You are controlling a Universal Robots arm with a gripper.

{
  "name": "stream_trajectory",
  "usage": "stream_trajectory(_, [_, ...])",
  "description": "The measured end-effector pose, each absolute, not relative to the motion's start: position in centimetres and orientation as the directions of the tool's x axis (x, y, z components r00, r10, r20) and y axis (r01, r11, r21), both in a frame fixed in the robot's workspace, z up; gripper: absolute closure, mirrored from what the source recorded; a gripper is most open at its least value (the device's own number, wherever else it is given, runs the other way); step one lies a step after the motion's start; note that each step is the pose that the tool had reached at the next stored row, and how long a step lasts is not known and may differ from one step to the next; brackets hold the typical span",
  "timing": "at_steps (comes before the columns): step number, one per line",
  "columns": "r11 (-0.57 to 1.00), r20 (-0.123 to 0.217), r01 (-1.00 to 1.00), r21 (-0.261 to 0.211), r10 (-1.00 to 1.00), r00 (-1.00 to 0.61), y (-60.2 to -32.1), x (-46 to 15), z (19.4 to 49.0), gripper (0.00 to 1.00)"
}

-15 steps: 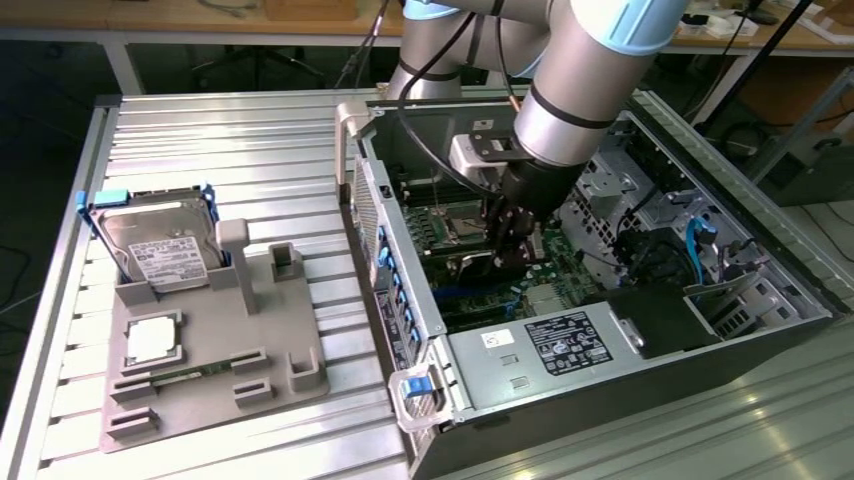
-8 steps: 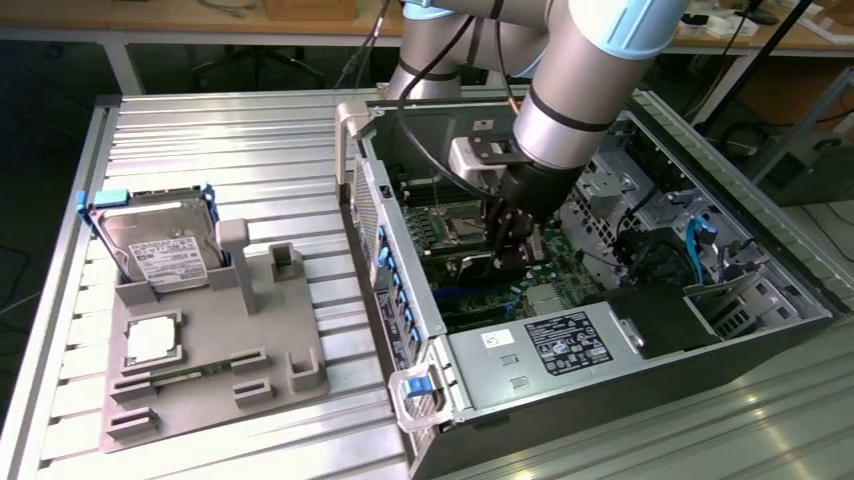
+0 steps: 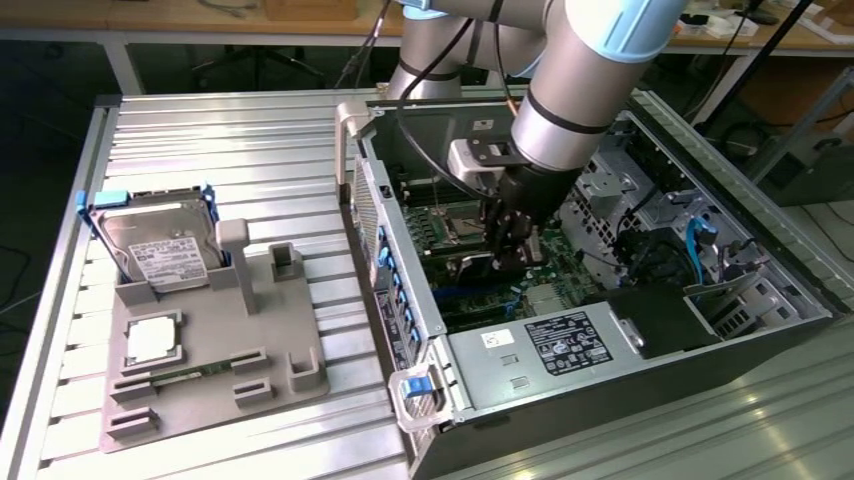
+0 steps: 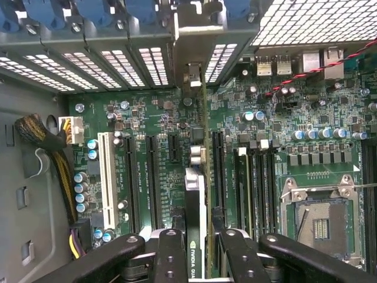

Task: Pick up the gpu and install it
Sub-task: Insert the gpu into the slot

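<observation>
The gpu (image 4: pixel 196 194) is a thin dark card seen edge-on, with an NVIDIA label near my fingers. My gripper (image 4: pixel 199 244) is shut on it, one black finger (image 4: pixel 169 253) on each side. The card stands upright over the motherboard (image 4: pixel 147 118), along a slot between two black slots. Its silver bracket (image 4: pixel 191 53) reaches the case's rear slot openings. Whether the card sits fully in the slot I cannot tell. In the exterior view my gripper (image 3: pixel 511 255) is down inside the open computer case (image 3: pixel 400 300), above the board.
A CPU socket (image 4: pixel 321 218), a white slot (image 4: pixel 108 177) and a cable bundle (image 4: pixel 44 138) flank the card. Outside the case, a grey fixture (image 3: pixel 274 350) holds a hard drive (image 3: pixel 160 250), a CPU (image 3: pixel 154 340) and a RAM stick (image 3: pixel 187 378). A power supply (image 3: pixel 561 345) fills the case's near end.
</observation>
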State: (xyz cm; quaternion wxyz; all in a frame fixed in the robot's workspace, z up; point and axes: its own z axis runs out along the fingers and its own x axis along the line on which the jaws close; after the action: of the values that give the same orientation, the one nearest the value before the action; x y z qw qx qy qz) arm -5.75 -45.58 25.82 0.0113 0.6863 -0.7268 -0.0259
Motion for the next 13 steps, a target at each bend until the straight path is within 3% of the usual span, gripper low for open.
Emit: stream_trajectory(13, [0.057, -0.019, -0.997, 0.053, -0.998, -0.058, -45.52, -5.74, 26.04, 0.73])
